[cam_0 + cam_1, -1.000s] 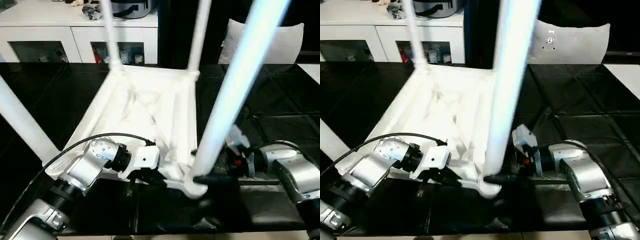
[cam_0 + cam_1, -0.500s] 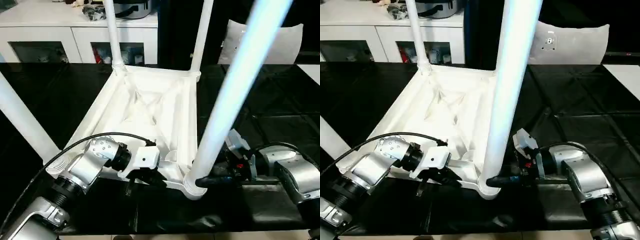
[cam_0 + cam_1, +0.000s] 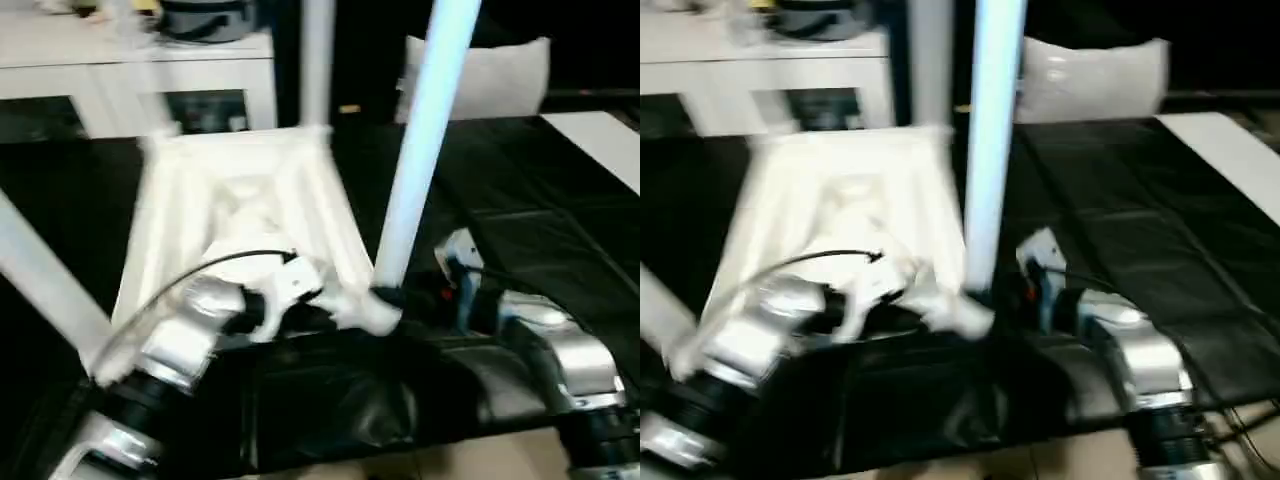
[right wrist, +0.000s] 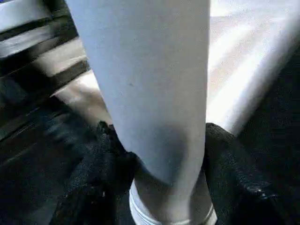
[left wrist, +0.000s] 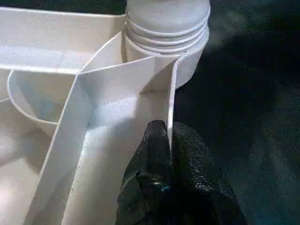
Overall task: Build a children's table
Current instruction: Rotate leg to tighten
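i see a black work surface point(image 3: 560, 230) with a white cabinet point(image 3: 120, 80) behind; nearest me, my left gripper point(image 5: 169, 154) has its fingers pinched together on a thin rim wall of the upturned tabletop point(image 3: 240, 190); my right gripper point(image 4: 159, 154) has its fingers either side of the near leg point(image 3: 420, 160) just above its corner socket; farther off another leg point(image 3: 317, 60) stands upright.

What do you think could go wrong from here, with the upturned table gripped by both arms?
The left gripper pinches only a thin rib wall of the white plastic tabletop, so the tabletop might slip or the rib flex. The right gripper straddles the near white tubular leg low down; a sideways pull could work it loose in its socket.
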